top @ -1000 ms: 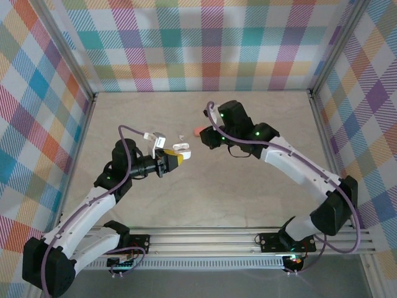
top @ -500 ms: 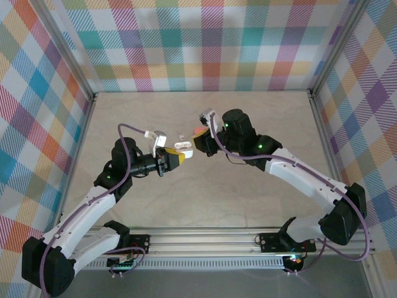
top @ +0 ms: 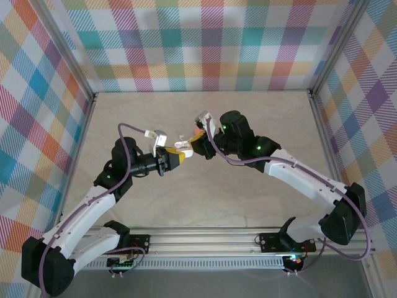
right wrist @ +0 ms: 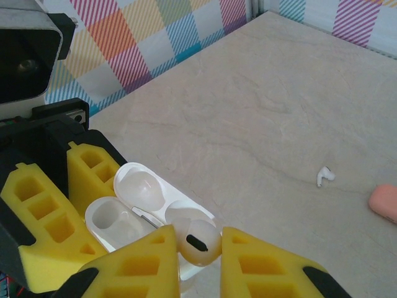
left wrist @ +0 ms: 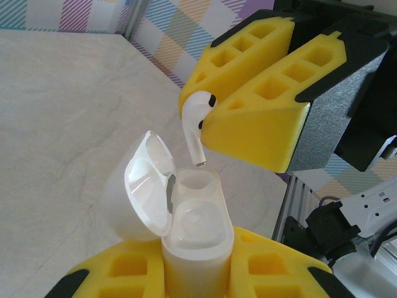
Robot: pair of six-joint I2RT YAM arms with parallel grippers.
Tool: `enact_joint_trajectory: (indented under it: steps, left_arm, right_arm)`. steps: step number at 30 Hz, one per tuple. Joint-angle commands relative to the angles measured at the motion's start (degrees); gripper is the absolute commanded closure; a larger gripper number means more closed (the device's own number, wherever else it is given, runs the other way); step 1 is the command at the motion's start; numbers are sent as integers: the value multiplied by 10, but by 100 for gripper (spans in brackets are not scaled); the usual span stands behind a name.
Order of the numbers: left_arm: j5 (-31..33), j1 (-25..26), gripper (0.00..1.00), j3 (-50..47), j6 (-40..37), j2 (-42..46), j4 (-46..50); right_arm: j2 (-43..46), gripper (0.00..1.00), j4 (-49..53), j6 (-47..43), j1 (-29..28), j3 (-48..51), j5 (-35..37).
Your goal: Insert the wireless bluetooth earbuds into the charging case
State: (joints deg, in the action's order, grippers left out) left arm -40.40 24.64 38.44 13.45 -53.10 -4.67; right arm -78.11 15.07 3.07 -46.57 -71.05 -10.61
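Observation:
My left gripper [left wrist: 195, 276] is shut on a white charging case [left wrist: 197, 214], which it holds upright with the lid swung open to the left; both wells are empty. My right gripper [right wrist: 200, 247] is shut on a white earbud [right wrist: 199, 242]. In the left wrist view that earbud [left wrist: 193, 124] hangs stem down, its tip just above the far well, apart from the rim. From above, the two grippers [top: 175, 158] [top: 200, 143] meet over the case [top: 182, 148] at mid table.
Another white earbud [right wrist: 324, 175] lies loose on the beige table [right wrist: 273, 93] beyond the case. A salmon-pink rounded object [right wrist: 384, 202] sits to its right, cut off by the frame edge. Checked walls enclose the table on three sides.
My right gripper has swung left with the white earbud, from beside the pink object to just over the open case. The left arm and the case have stayed put.

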Motion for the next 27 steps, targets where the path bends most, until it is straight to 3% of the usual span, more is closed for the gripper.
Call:
enact_joint_trajectory:
  steps: [1,16,27]
  left_arm:
    - [2,5,100,20,-14,-1,-12]
    - [18,6,100,14,-11,-1,-28]
    - [38,6,100,9,-14,12,-32]
  right_arm:
    - [-8,81,-3,-21,-5,-17,-17]
    - [-33,80,29,-39,-6,-30,-79]
    - [-48,71,42,-7,-6,-35,-149]
